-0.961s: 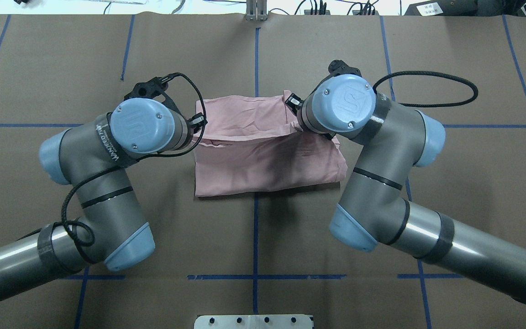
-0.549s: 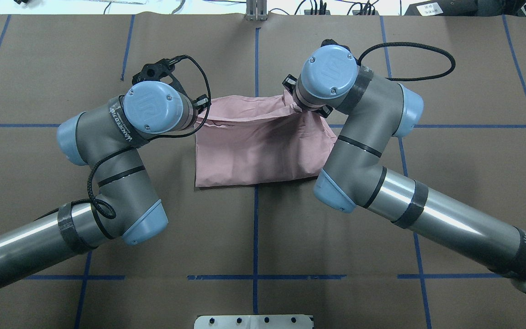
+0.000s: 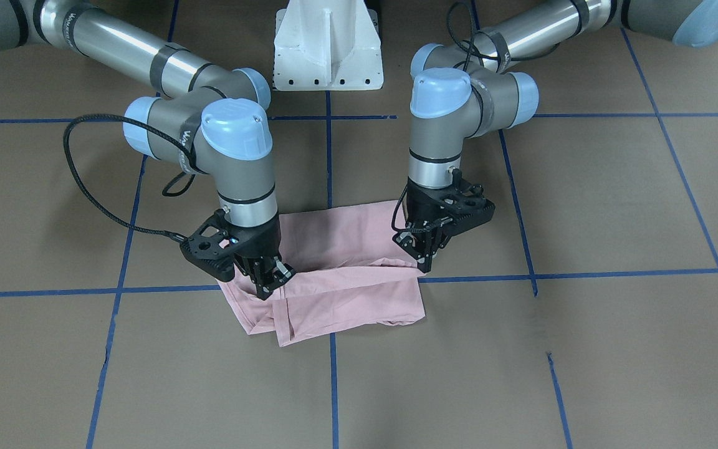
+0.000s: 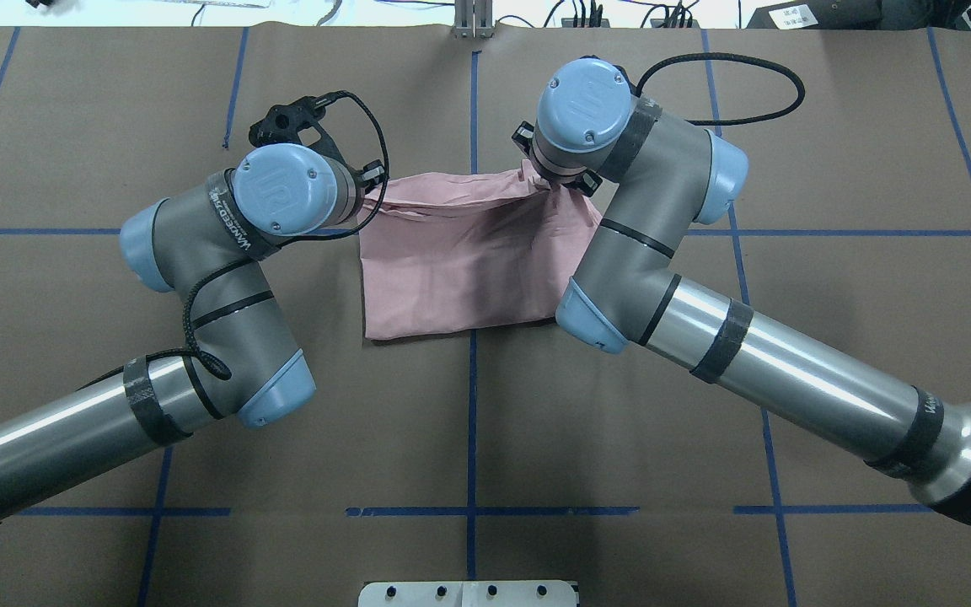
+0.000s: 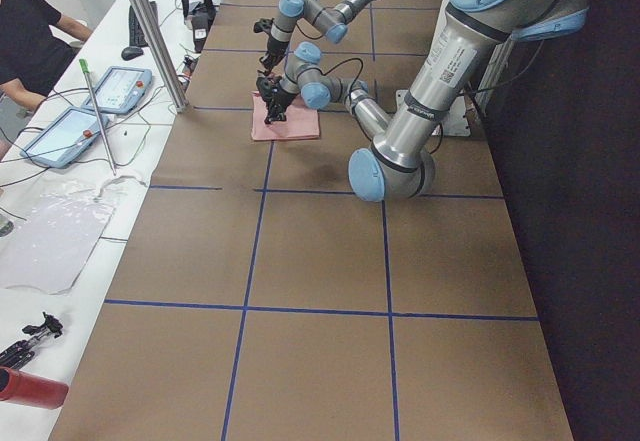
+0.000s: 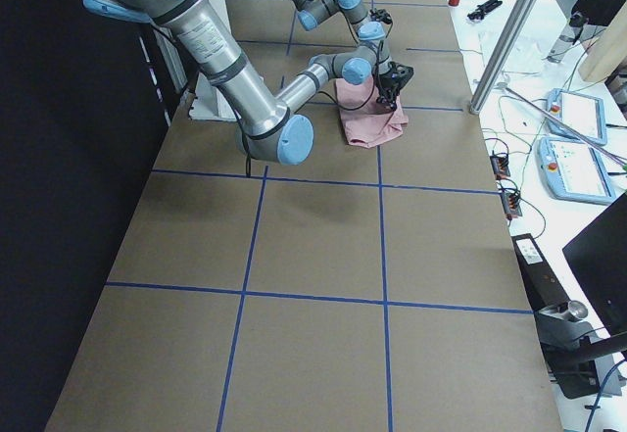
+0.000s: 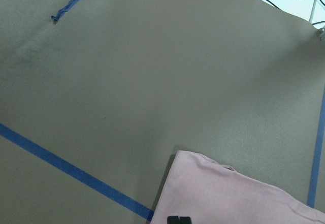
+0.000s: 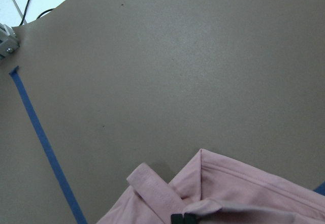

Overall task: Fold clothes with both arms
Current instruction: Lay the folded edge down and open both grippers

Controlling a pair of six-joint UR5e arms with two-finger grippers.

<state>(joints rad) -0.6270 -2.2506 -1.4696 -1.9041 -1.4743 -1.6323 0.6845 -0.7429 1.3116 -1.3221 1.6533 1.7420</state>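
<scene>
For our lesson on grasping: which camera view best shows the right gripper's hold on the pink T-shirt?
Exterior front-facing: the right gripper shows whole, shut on the T-shirt. Overhead, its wrist hides it; the right wrist view shows only fingertips; side views are too small.

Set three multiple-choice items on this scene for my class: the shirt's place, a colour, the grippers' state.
1. Where does the T-shirt lie? A in a basket; B between the left gripper and right gripper; C on the floor.
2. What colour are the tape lines? A blue; B red; C yellow.
3. How do both grippers' jaws stand? A wide open; B parked aside; C shut on cloth.
Answers: B, a gripper stands at each end of it; A, the grid is blue; C, both pinch raised fabric.
</scene>
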